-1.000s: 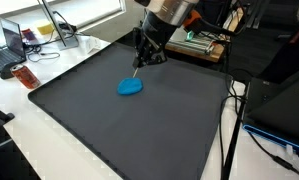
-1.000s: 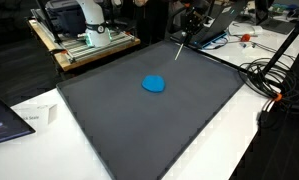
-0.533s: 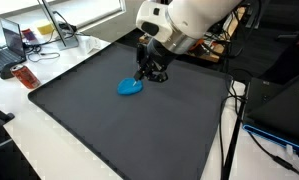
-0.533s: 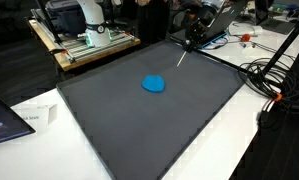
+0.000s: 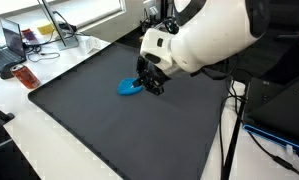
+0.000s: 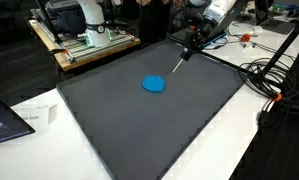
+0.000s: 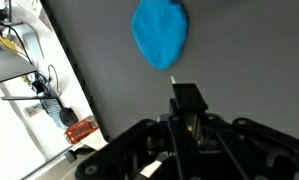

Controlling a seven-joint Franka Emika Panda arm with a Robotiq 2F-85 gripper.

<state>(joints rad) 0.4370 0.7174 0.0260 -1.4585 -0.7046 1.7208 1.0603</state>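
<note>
- The dark tabletop spreads wide under the arm.
- The blue blob lies flat near the tabletop's middle. Seen from the wrist, the blue blob runs lengthwise straight away from the claw.
- The claw hangs far and right of the blue blob, pinching a thin pale stick.
- The stick slants down, left and nearer, its tip just short of the blue blob. I cannot tell whether it touches the tabletop.

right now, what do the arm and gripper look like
The arm is a bulky, rounded shell in glossy white, with no markings visible. The gripper at its end is matte black and angular, built of jointed linkages; the wrist view shows the same black frame.
</note>
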